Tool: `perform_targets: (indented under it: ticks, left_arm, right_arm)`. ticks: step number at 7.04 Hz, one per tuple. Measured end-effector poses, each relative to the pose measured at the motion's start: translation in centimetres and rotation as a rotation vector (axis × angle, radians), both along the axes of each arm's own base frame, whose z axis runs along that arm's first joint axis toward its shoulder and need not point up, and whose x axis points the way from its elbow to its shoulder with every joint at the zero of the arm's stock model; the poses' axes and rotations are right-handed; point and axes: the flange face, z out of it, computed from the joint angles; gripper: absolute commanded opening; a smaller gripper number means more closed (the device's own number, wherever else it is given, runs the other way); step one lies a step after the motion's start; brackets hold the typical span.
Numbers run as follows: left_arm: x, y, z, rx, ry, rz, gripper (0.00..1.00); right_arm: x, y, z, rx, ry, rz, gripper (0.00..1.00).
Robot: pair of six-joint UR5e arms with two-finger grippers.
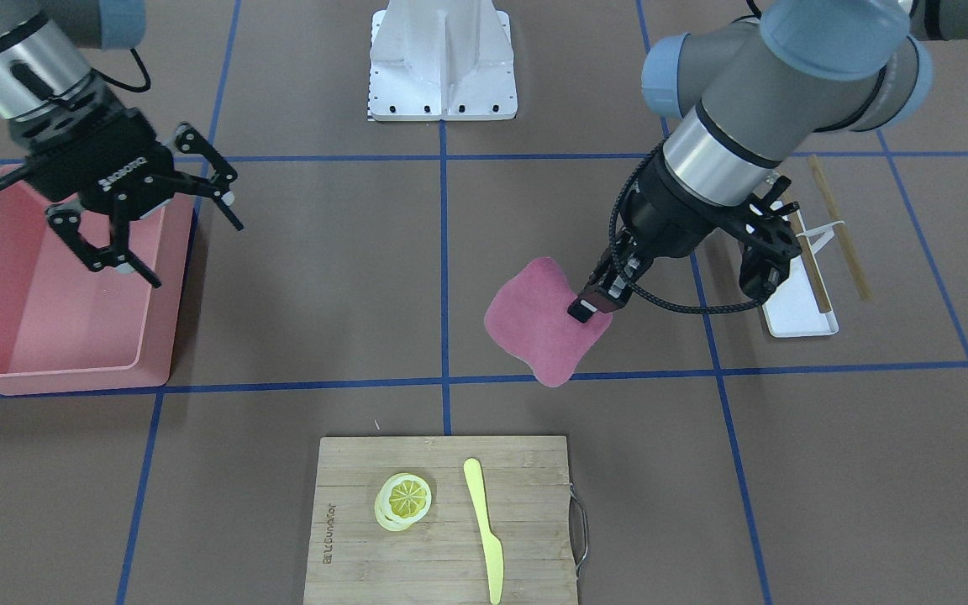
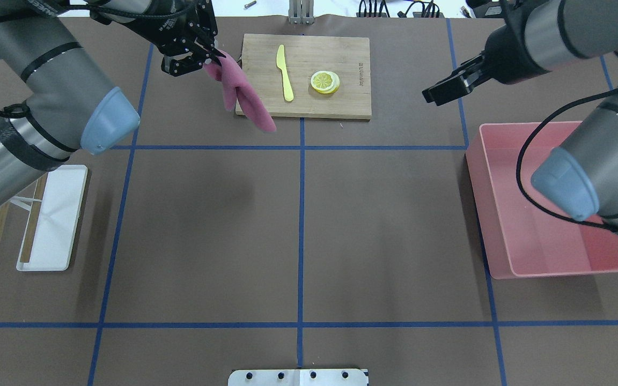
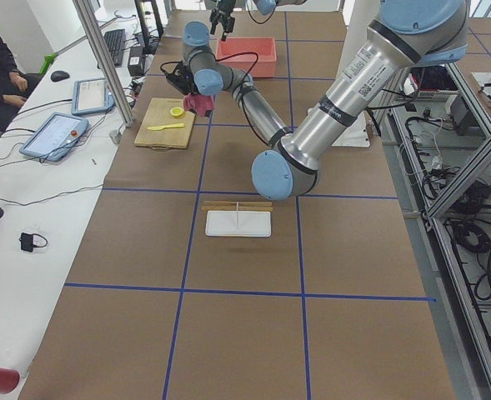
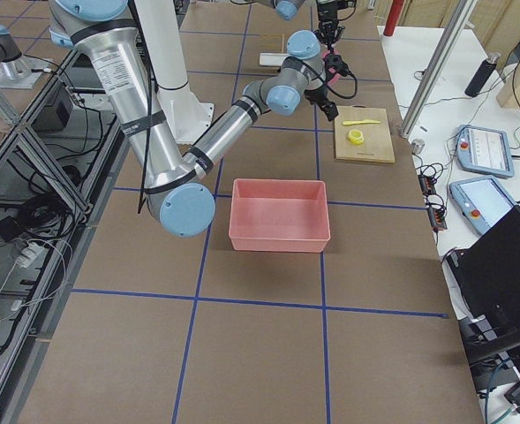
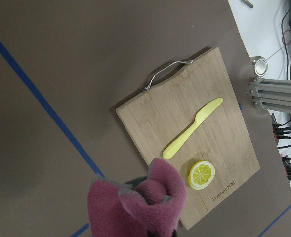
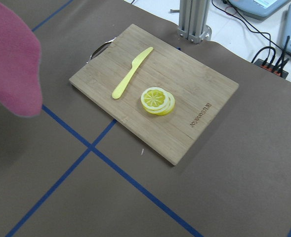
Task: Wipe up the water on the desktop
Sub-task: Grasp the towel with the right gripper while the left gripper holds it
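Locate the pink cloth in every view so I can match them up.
Front-facing: cloth centre-right, held by left gripper.
Overhead: top, left of centre, over the cutting board's left edge.
Exterior left: upper left, beside the cutting board.
Exterior right: top centre, small.
Left wrist: bottom centre.
Right wrist: top-left corner.
Landmark: cutting board, in all six.

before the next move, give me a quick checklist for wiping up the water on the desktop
1. Left tool grips the pink cloth: ok, shut on it.
2. Cloth down on the desktop: not ok, it hangs in the air.
3. Water spot located: cannot tell, no puddle shows on the brown surface.
4. Right tool out of the way: ok, open and far from the cloth.
5. Cutting board with knife and lemon slices apart from the cloth: ok.
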Motion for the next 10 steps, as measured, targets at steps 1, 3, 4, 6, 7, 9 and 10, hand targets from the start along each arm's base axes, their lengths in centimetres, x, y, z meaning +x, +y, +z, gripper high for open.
perform_targets:
  ticks: [1, 3, 4, 6, 7, 9, 10]
  left_arm:
    - [1.1, 0.5, -1.3, -0.034, 0.007, -0.003, 0.00]
    - [5.4, 2.2, -2.5, -0.060, -0.003, -0.022, 0.00]
    - [7.7, 2.9, -3.0, -0.062, -0.013, -0.021, 0.00]
    - [11.1, 4.6, -4.1, -0.060, -0.014, 0.018, 0.00]
    - [12.1, 5.6, -4.9, -0.055, -0.005, 0.045, 0.00]
    - [12.8, 6.9, -6.4, -0.058, 0.023, 0.109, 0.00]
    - [13.1, 7.3, -6.9, -0.059, 0.032, 0.129, 0.00]
  right_arm:
    - [-4.3, 2.5, -1.7, 0.043, -0.001, 0.015, 0.99]
    - [-10.1, 6.6, -3.9, 0.092, -0.012, 0.029, 0.98]
    - [-11.2, 7.6, -4.4, 0.101, -0.018, 0.024, 0.97]
    - [-12.0, 8.4, -4.6, 0.096, -0.024, 0.017, 0.93]
    - [-12.2, 8.5, -4.6, 0.095, -0.023, 0.017, 0.87]
    - [-12.5, 8.6, -4.4, 0.086, -0.024, 0.019, 0.77]
    - [-12.7, 8.7, -4.4, 0.081, -0.025, 0.019, 0.66]
